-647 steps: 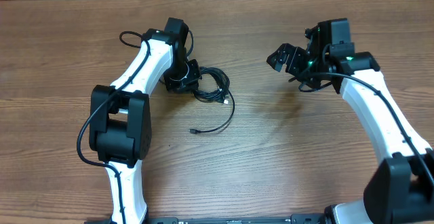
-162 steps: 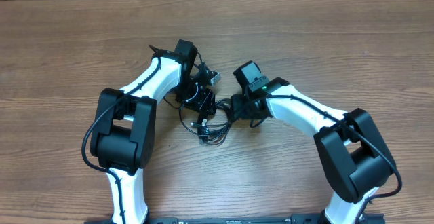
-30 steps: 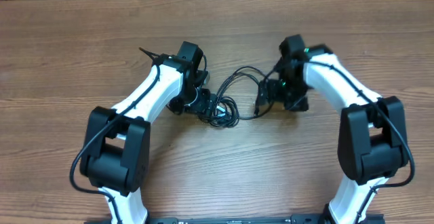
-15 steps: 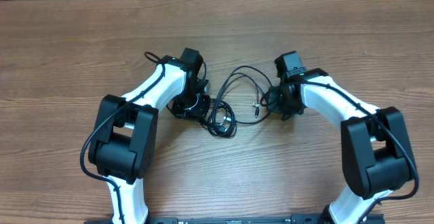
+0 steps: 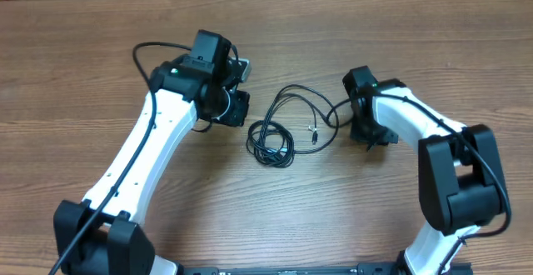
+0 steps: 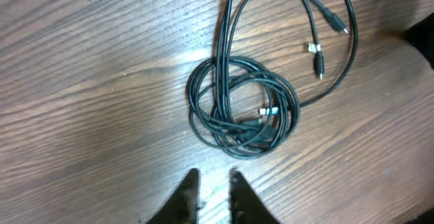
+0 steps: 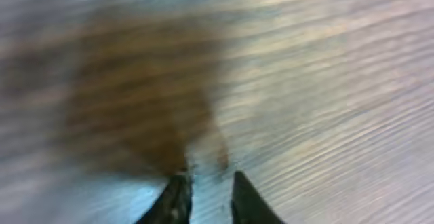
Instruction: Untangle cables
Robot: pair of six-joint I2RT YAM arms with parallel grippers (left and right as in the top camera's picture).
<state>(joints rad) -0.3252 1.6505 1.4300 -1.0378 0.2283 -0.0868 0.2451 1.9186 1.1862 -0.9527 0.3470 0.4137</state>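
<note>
Left arm has lifted up, staying just left of the cables. Half a second ago its tool sat down at the bundle; now the left tool (image 6: 213,176) hangs clear of it, fingers drawn nearly together, gripping nothing. Wrist view looks straight down on the cables, a bare strip of wood between them and the fingertips.

Centre: the cables (image 5: 271,140) lie flat on the desk between the two arms, where they lay a moment back. They are thin black cords. The core is a tight round coil of several turns, strands crossing over one another. From it a doubled strand runs toward the far edge, then opens into a wide loose loop bending right. Small plug ends (image 6: 319,64), silver-tipped, lie free inside that loop.

Right: the right tool (image 7: 209,176) has eased off slightly and sits just right of the loose loop. Wrist view is smeared; fingers look almost closed, with no cord seen between them.

Reading: the bundle appears let go at the left. One length is pulled out, but the coil itself is still wound, so the job is judged partway at best.
</note>
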